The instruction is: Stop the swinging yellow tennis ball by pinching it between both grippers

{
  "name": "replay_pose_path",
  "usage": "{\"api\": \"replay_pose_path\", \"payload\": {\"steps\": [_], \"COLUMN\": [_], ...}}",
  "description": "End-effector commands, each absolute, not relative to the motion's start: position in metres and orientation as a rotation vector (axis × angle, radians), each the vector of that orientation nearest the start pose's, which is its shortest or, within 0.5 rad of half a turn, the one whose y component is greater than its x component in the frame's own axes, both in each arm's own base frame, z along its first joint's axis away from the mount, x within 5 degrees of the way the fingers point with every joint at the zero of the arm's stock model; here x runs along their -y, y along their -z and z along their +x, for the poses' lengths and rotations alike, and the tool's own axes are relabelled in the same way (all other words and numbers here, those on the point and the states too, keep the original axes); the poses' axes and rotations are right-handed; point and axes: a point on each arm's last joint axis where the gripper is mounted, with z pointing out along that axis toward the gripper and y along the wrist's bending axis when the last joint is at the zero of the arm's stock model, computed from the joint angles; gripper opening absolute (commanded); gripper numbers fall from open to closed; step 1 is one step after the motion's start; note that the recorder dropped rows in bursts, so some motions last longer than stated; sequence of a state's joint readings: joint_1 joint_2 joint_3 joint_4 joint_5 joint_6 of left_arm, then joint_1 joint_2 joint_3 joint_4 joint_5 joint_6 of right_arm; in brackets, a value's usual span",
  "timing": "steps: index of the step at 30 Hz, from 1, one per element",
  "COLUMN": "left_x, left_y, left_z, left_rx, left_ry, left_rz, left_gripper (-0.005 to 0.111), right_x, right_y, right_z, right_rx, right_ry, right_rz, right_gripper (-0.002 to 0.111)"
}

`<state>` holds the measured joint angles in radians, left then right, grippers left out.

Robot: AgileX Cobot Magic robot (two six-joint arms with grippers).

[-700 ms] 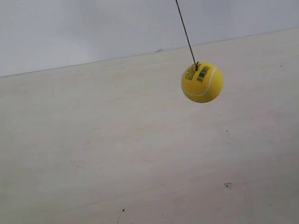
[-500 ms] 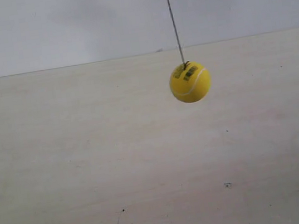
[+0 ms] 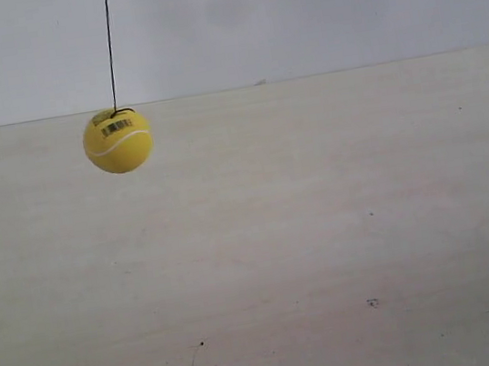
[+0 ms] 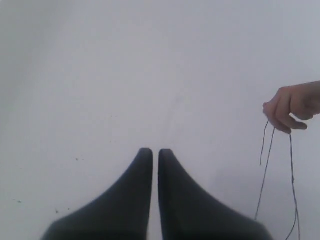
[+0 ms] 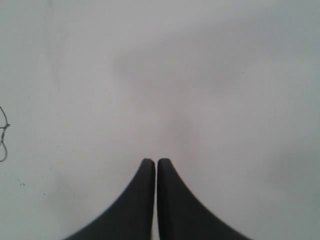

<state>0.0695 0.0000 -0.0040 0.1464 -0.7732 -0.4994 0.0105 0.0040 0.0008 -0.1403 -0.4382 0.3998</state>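
Observation:
The yellow tennis ball (image 3: 118,140) hangs in the air on a thin black string (image 3: 110,46), at the left of the exterior view, above the pale table (image 3: 329,253). Its barcode label faces up. Neither arm shows in the exterior view. My left gripper (image 4: 151,151) is shut with nothing between its black fingers, and the ball is out of its view. My right gripper (image 5: 151,161) is also shut and holds nothing; no ball shows in its view either.
In the left wrist view a person's hand (image 4: 295,105) pinches loops of black string (image 4: 291,175) off to one side. A bit of dark cord (image 5: 4,140) lies at the edge of the right wrist view. A plain grey wall (image 3: 337,3) stands behind the table.
The ball has swung from the right half of the exterior view across to the left and risen slightly. The string has moved with it.

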Motion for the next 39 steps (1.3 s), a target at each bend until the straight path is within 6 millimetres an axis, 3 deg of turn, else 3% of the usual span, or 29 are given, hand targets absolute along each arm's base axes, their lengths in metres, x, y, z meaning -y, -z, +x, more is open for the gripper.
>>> {"api": "replay_pose_path", "payload": {"steps": [1, 6, 9, 12, 17, 21, 26, 35, 39], "left_x": [0.01, 0.009, 0.011, 0.023, 0.046, 0.055, 0.057, 0.061, 0.067], "left_y": [-0.278, -0.282, -0.291, -0.299, -0.304, -0.294, -0.274, -0.233, -0.212], "left_z": [0.022, 0.024, 0.034, 0.047, 0.072, 0.095, 0.125, 0.167, 0.182], "left_rx": [-0.687, -0.728, -0.882, -1.042, -1.184, -1.244, -1.37, -1.474, -1.511], "left_ry": [0.438, 0.563, 0.539, 0.481, 0.614, 0.683, 0.742, 0.846, 0.808], "left_rz": [-0.07, -0.143, -0.152, 0.011, 0.272, 0.406, 0.429, 0.48, 0.49], "left_gripper": [0.005, 0.005, 0.005, 0.005, 0.005, 0.005, 0.005, 0.005, 0.005], "right_x": [-0.006, -0.006, -0.008, -0.013, -0.021, -0.025, -0.032, -0.063, -0.066], "right_y": [-0.252, -0.259, -0.268, -0.275, -0.273, -0.263, -0.248, -0.225, -0.208], "right_z": [0.043, 0.042, 0.041, 0.049, 0.073, 0.093, 0.115, 0.139, 0.154], "right_rx": [-1.03, -1.03, -1.041, -1.12, -1.271, -1.392, -1.52, -1.517, -1.55], "right_ry": [-0.323, -0.409, -0.434, -0.425, -0.439, -0.442, -0.476, -0.715, -0.738], "right_rz": [0.105, 0.155, 0.13, 0.081, 0.012, -0.02, -0.095, -0.462, -0.52], "right_gripper": [0.0, 0.0, 0.0, 0.0, 0.0, 0.0, 0.0, 0.0, 0.0]}}
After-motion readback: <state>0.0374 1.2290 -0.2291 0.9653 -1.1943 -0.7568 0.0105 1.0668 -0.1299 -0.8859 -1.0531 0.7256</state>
